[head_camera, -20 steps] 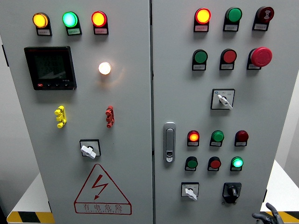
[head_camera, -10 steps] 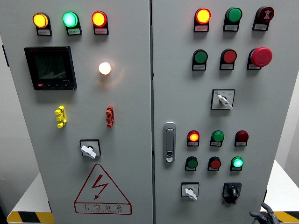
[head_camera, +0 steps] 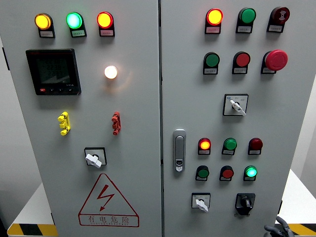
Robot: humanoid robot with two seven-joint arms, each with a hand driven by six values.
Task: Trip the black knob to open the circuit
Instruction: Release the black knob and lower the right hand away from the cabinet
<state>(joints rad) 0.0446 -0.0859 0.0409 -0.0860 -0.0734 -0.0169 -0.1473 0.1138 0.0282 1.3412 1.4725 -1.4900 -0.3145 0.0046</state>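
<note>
A grey metal electrical cabinet (head_camera: 138, 98) with two doors is seen head-on from the robot's head camera. On the right door, low down and near the right edge, the black rotary knob (head_camera: 244, 201) is mounted on a black square plate, with its handle pointing roughly upright. Just to its left, a white-handled selector switch (head_camera: 200, 202) is set on a white square plate, its handle angled down to the right.

Above these, two rows of small round lights and buttons are arranged; a lit red lamp (head_camera: 204, 144) and a lit green lamp (head_camera: 251, 172) are among them. A silver door latch (head_camera: 179, 150) is fixed near the left edge of that door. Higher up, a large red mushroom-shaped emergency button (head_camera: 275, 59) is seen.

On the left door, a black digital meter (head_camera: 53, 71) is placed at the upper left, and a red-outlined triangular lightning warning sign (head_camera: 107, 200) at the bottom.

Only a few dark grey fingertips of the right hand (head_camera: 279, 228) are shown at the bottom right corner, below and to the right of the black knob and not touching it. Whether the hand is spread or curled cannot be told.
</note>
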